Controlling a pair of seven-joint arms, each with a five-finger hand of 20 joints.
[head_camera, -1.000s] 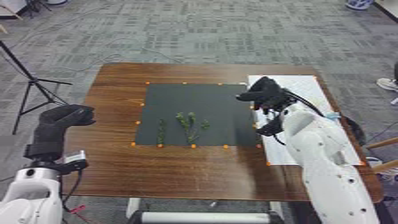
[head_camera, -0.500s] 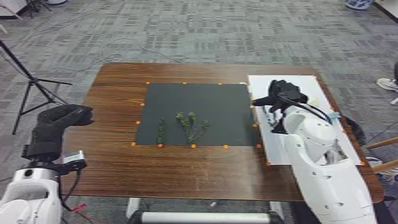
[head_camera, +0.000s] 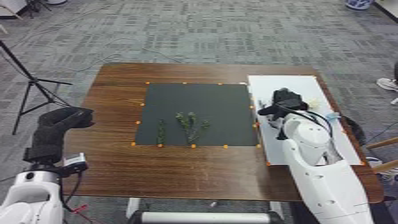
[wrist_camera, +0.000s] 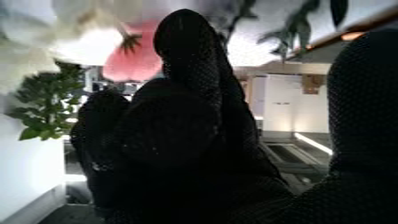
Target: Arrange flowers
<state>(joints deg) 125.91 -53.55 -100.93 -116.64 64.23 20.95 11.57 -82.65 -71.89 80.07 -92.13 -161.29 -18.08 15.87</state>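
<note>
brown table [head_camera: 178, 172] bears a dark mat [head_camera: 222, 102], centre; white sheet [head_camera: 282, 84], right edge; right hand [head_camera: 287, 102] over sheet, mostly closed; left hand [head_camera: 66, 117], left edge, grip not tellable; green sprigs [head_camera: 182, 119], mat's near half; pink flower [wrist_camera: 131, 65], beside the right hand.

And it's brown wood on the table [head_camera: 115, 170], smooth with a light sheen! Matt goes the black sheet [head_camera: 222, 107], smooth and papery the white one [head_camera: 271, 83]. Rough, dull mesh cloth on the right hand [head_camera: 286, 101], smooth white shell on the arm [head_camera: 333, 185], textured carpet-like floor [head_camera: 195, 30]!
</note>
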